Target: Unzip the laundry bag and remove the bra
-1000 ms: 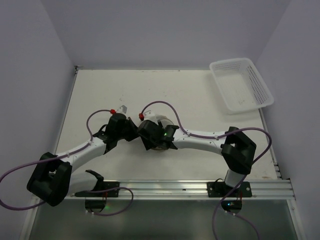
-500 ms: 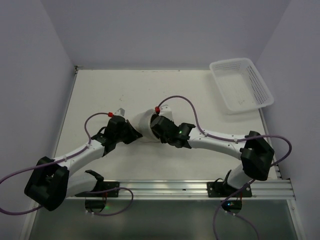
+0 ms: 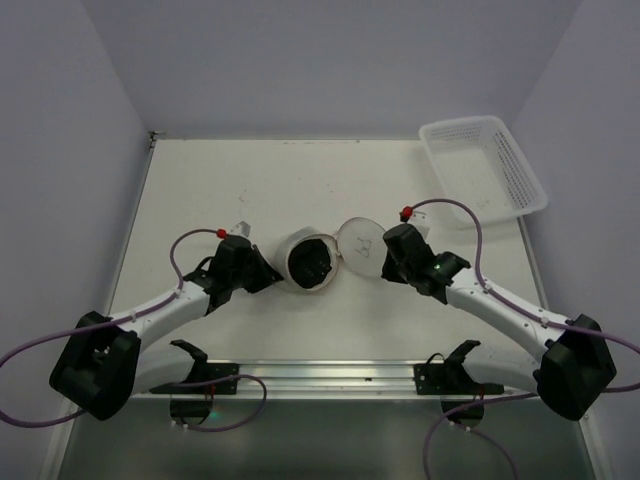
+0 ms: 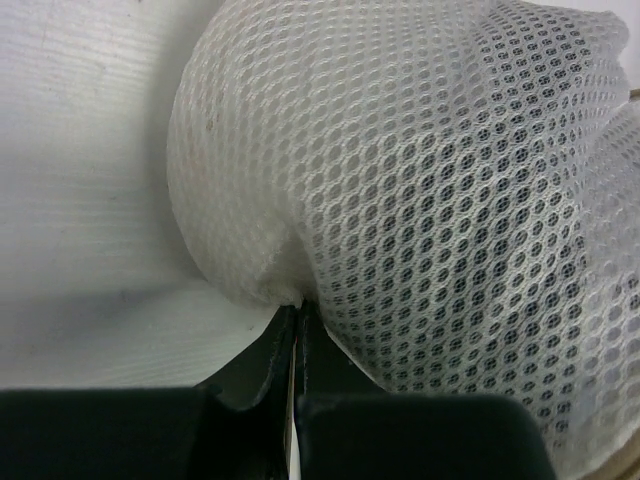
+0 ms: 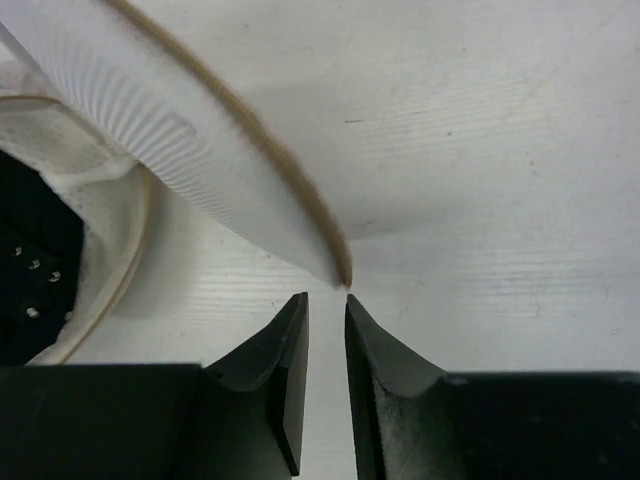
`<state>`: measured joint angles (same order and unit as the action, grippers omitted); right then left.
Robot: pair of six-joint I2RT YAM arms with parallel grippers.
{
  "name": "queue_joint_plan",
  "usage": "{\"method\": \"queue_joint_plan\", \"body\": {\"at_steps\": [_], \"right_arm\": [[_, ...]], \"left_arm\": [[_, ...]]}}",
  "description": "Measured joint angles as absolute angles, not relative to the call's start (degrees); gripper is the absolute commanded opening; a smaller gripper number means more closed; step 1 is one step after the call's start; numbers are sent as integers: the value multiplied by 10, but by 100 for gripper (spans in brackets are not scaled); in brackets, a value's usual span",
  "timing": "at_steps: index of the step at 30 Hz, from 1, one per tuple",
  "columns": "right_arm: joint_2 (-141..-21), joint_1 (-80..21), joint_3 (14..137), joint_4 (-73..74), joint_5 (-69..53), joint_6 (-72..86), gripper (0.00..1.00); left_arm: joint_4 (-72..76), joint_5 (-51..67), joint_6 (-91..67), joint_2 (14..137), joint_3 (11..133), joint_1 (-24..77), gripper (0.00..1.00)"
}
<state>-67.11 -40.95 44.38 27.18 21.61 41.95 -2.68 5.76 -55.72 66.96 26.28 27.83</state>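
The laundry bag [image 3: 290, 250] lies open at the table's middle, and the black bra [image 3: 313, 266] shows inside its mouth. Its round lid [image 3: 358, 240], with the bra outline on it, is flipped out to the right. My left gripper [image 3: 266, 277] is shut on a pinch of the bag's white mesh [image 4: 450, 200], its tips [image 4: 298, 310] pressed together. My right gripper [image 3: 384, 262] sits just right of the lid. In the right wrist view its jaws [image 5: 327, 300] stand slightly apart and empty, just below the lid's tan-rimmed edge [image 5: 300, 205]. The bra [image 5: 30, 260] shows at the left there.
A white perforated basket [image 3: 485, 165] stands at the back right corner. Purple walls close the table on three sides. The metal rail [image 3: 350, 375] with both arm bases runs along the near edge.
My right arm swung right and pulled back, the lid opened out to the right, and the bra inside became visible. My left gripper kept its hold on the mesh.
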Motion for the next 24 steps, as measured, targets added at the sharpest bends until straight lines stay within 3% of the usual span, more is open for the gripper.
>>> {"method": "queue_joint_plan", "body": {"at_steps": [1,3,4,7,17,24], "right_arm": [[-662,-393,432,274,199,425,35],[-651,-367,418,281,169,434,45],[-647,-357,417,288,156,436,56],[-632,-340,422,301,130,437,71],[-630,-342,539,277,14,378,76],[-774,-434,600,225,-28,363,82]], "left_arm": [[-27,59,-554,670,259,278,0],[-27,64,-548,671,253,278,0],[-28,67,-545,672,252,278,0],[-27,74,-539,673,251,278,0],[-27,86,-529,674,252,278,0],[-28,91,-529,687,258,278,0]]}}
